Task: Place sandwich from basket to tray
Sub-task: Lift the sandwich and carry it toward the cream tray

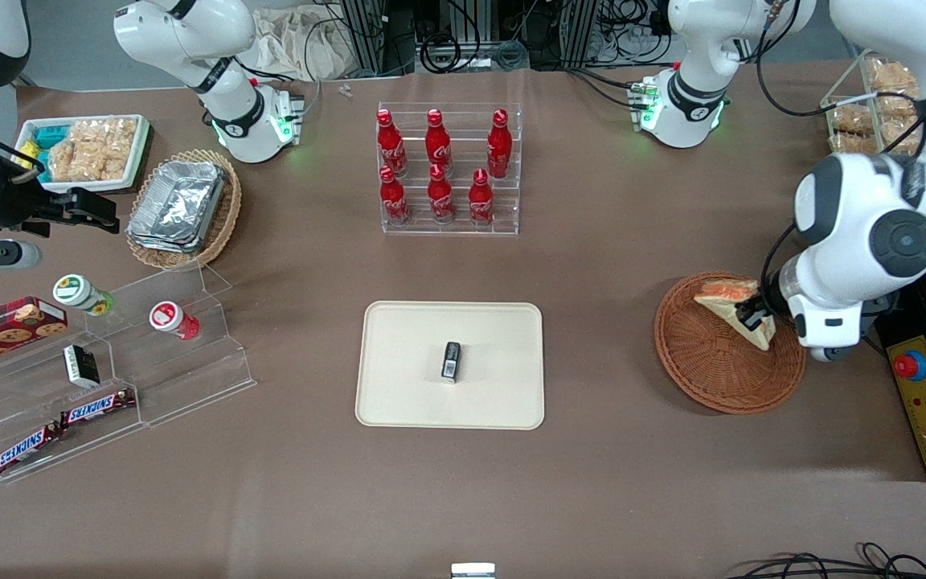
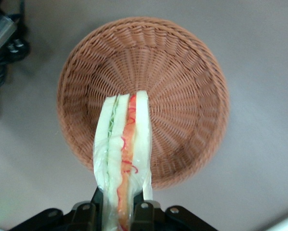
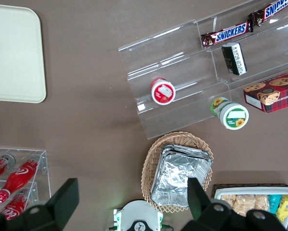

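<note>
my left gripper is clenched on the triangular white-bread sandwich with red and green filling, holding it lifted above the round reddish-brown woven wicker basket at the working arm's end of the table. the flat cream-beige rectangular tray, well apart toward table centre, carries a small black packet.

The working left arm is built of glossy white rounded shells with dark grey bands at the joints and a round grey cap on its big elbow housing, and black cables loop along it. Its white base carries a black ring with a small white logo and glows green at the foot. The gripper is black, with small silver screws on its body.
</note>
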`<act>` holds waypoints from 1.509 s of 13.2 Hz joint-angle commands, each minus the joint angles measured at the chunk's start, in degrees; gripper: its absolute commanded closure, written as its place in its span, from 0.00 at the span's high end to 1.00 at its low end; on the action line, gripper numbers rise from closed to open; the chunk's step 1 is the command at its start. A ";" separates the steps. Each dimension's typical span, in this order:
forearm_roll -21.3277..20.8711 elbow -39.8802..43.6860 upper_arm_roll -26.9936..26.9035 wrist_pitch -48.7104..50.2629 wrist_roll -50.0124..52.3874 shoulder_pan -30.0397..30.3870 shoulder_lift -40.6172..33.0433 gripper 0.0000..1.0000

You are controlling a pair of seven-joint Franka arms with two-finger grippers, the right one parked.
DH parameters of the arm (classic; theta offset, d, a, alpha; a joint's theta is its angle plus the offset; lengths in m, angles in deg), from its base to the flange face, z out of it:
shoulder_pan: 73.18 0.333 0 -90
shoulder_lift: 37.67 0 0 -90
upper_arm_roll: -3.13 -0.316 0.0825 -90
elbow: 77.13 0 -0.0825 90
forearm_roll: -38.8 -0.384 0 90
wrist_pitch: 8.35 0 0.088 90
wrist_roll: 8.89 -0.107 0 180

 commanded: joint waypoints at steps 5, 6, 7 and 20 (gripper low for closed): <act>-0.22 9.65 9.89 7.63 -7.76 -0.51 1.90 0.00; -0.83 10.00 12.25 7.02 -7.60 -0.94 3.04 0.00; -1.27 10.44 13.58 6.49 -7.43 -1.56 4.18 0.00; -12.61 22.04 13.86 -7.56 -8.13 -18.78 23.51 0.00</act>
